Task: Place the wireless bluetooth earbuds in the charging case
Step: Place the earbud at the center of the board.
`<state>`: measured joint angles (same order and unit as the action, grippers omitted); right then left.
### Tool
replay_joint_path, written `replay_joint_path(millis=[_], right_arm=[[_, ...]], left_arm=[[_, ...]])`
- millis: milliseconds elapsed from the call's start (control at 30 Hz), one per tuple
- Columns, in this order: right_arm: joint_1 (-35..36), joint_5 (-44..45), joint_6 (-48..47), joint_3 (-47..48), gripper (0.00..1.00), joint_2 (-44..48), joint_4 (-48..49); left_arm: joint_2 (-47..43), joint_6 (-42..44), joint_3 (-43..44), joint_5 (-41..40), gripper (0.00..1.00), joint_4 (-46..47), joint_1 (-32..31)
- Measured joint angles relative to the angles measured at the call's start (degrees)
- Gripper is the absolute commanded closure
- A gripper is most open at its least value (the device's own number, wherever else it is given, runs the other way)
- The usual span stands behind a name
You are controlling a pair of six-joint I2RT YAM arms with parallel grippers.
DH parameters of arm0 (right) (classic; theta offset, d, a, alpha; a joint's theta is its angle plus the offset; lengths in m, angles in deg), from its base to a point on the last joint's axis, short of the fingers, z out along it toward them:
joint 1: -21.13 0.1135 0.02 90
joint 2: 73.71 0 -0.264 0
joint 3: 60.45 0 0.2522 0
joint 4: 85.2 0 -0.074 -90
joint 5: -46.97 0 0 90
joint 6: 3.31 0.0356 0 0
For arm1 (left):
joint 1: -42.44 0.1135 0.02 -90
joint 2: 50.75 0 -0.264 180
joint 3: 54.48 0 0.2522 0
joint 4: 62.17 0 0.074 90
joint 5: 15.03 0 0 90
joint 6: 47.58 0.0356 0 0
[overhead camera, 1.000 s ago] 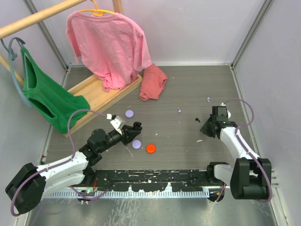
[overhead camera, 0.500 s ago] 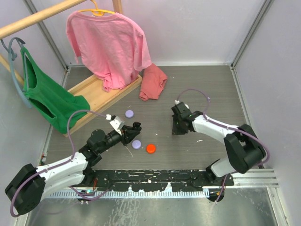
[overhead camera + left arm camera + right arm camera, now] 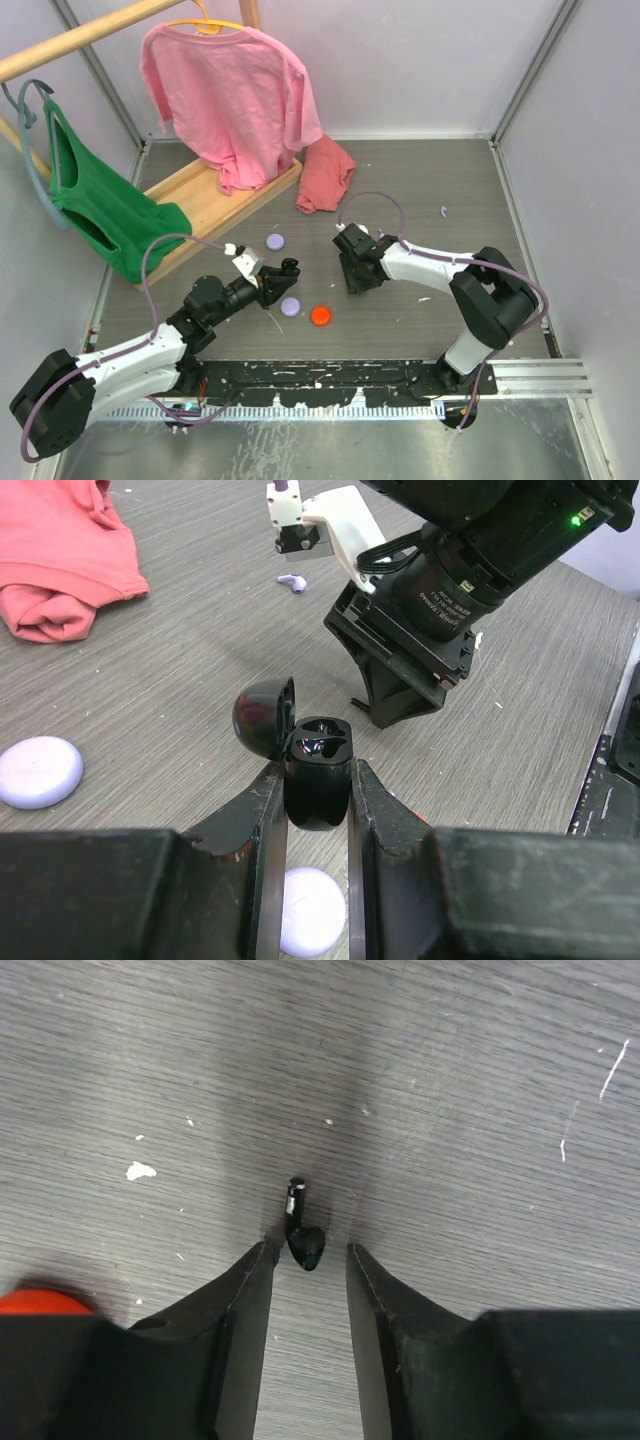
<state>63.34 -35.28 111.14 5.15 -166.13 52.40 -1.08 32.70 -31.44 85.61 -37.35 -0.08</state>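
Observation:
My left gripper (image 3: 316, 770) is shut on the black charging case (image 3: 318, 798). The case is held well above the table with its lid (image 3: 262, 718) flipped open. My right gripper (image 3: 307, 1260) points down at the table just right of the case, with its jaws slightly apart. A black earbud (image 3: 304, 1243) lies between the fingertips with a gap on each side. A lavender earbud (image 3: 291, 581) lies farther back on the table. From above, the right gripper (image 3: 352, 283) sits close to the left gripper (image 3: 285, 270).
Two lavender pucks (image 3: 275, 241) (image 3: 291, 307) and an orange-red puck (image 3: 321, 316) lie near the left gripper. A crumpled salmon cloth (image 3: 325, 175) lies behind. At the back left a wooden rack (image 3: 215, 200) carries a pink shirt (image 3: 230, 95) and a green garment (image 3: 100, 215).
My right arm has swung from the right side of the table to the middle, close to the case. Its jaws have parted from shut. The left arm has not moved.

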Motion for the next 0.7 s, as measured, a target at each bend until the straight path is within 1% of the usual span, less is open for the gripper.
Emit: replay_joint_path(millis=[267, 700], right_arm=[[0.11, 3.43, -3.02, 0.98, 0.57, -0.24, -3.30], [-0.22, 11.89, -5.97, 2.32, 0.57, -1.88, -3.56]], left_arm=[[-0.07, 0.15, 0.00, -0.33, 1.00, -0.13, 0.00], [-0.20, 0.17, 0.00, -0.37, 1.00, -0.46, 0.00]])
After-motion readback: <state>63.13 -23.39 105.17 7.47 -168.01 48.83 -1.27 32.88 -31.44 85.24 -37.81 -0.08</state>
